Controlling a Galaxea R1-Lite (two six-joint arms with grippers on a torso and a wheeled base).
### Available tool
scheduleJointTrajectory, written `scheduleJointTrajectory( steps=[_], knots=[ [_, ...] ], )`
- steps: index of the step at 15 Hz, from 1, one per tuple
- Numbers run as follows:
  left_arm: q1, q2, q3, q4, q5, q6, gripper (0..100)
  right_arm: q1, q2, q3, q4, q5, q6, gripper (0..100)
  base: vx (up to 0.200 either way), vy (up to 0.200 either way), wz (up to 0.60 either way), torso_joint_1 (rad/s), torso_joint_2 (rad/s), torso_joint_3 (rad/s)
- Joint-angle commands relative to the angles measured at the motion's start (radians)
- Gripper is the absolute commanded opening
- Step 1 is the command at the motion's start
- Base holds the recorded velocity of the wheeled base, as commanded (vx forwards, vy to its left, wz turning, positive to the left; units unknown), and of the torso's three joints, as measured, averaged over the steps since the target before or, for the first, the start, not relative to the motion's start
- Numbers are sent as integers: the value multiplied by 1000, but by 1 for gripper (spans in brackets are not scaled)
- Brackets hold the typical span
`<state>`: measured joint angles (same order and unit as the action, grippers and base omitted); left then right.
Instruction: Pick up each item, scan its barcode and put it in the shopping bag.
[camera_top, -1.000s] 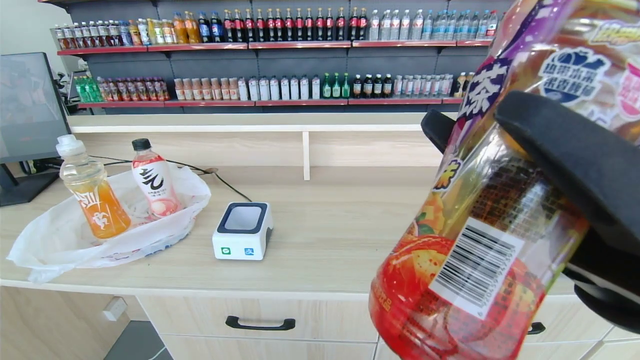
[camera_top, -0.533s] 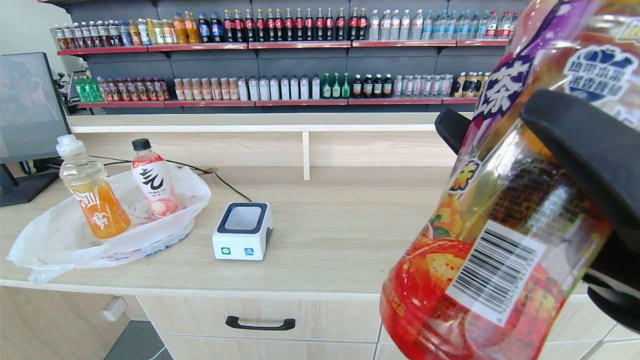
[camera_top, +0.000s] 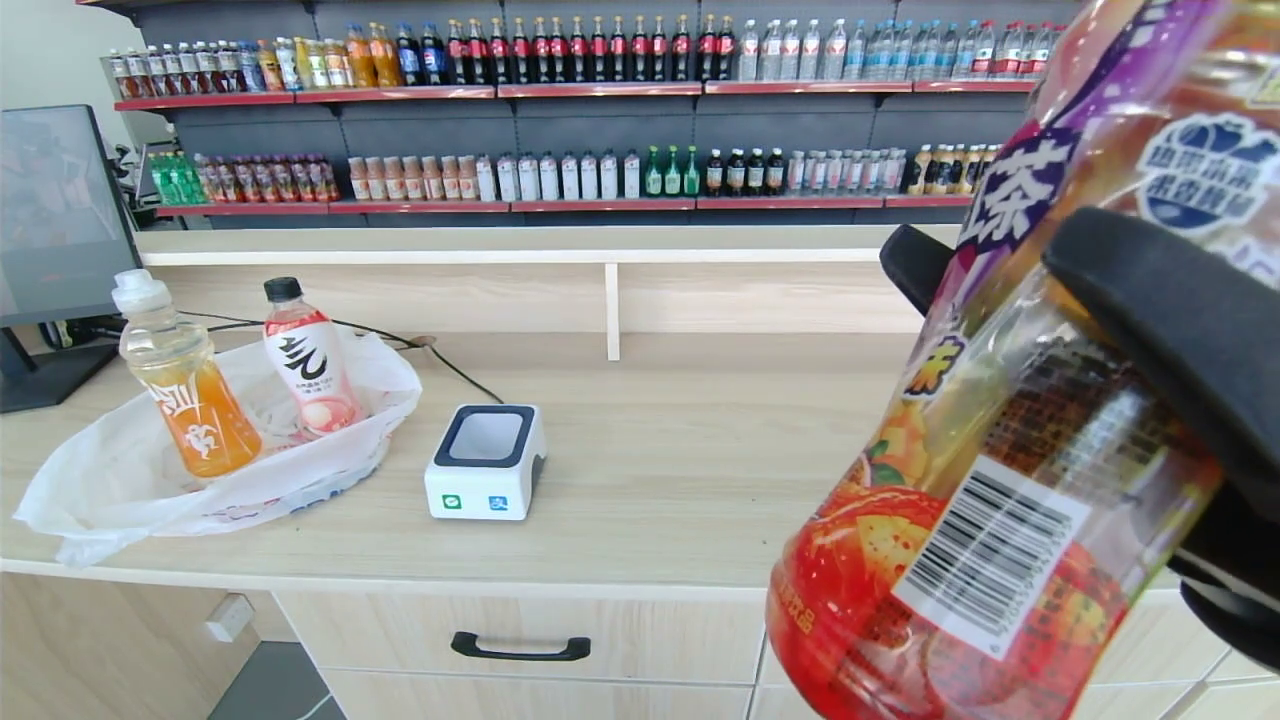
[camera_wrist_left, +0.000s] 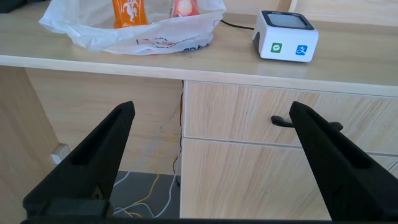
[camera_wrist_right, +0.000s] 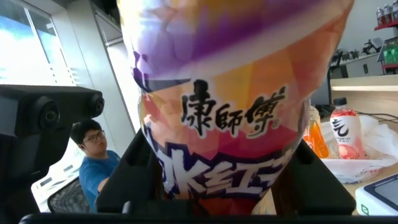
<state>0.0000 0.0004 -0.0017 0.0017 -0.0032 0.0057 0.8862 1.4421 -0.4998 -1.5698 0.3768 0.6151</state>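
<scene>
My right gripper (camera_top: 1030, 290) is pinching a large drink bottle (camera_top: 1000, 450) close up in the right side of the head view. One black finger (camera_top: 1160, 310) lies across the near side of the bottle and the other (camera_top: 912, 265) shows behind its far edge. The bottle is tilted, its red base toward the bottom of the frame and its upper part running out at the top right. It is held in the air in front of the counter (camera_top: 660, 470), touching nothing else. Its barcode (camera_top: 985, 555) faces the head camera, low on the label. From the right wrist I see the same bottle (camera_wrist_right: 230, 93) between the two fingers of that gripper (camera_wrist_right: 227, 186).

My left gripper (camera_wrist_left: 211, 155) is spread wide with nothing between its fingers. It hangs below the counter edge, in front of the drawers (camera_wrist_left: 261, 124).

On the counter, the white scanner (camera_top: 486, 460) sits at centre left with its window facing up, and a dark cable (camera_top: 460, 375) runs behind it. Just to its left lies the white shopping bag (camera_top: 120, 480), opened flat. An orange drink bottle (camera_top: 185, 385) and a pink one (camera_top: 308, 365) stand upright in it, near each other. A monitor (camera_top: 55, 220) stands at the far left edge. Shelves of bottles (camera_top: 600, 90) line the back wall across the top of the frame.
</scene>
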Motion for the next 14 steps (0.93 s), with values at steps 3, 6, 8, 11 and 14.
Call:
scheduleJointTrajectory(
  steps=[3,6,8,11,14],
  knots=[
    [0,0,0,1,0,3,100,-50,46,83,-1,-19,-129,0,0,0,0,0,0,0],
    [0,0,0,0,0,3,100,-165,90,95,-1,-21,-296,0,0,0,0,0,0,0],
    [0,0,0,0,2,2,100,-223,90,92,-1,-29,-334,0,0,0,0,0,0,0],
    [0,0,0,0,0,3,100,-368,127,109,-1,-101,-463,0,0,0,0,0,0,0],
    [0,0,0,0,0,3,100,-420,149,139,-1,-164,-523,0,0,0,0,0,0,0]
  ],
)
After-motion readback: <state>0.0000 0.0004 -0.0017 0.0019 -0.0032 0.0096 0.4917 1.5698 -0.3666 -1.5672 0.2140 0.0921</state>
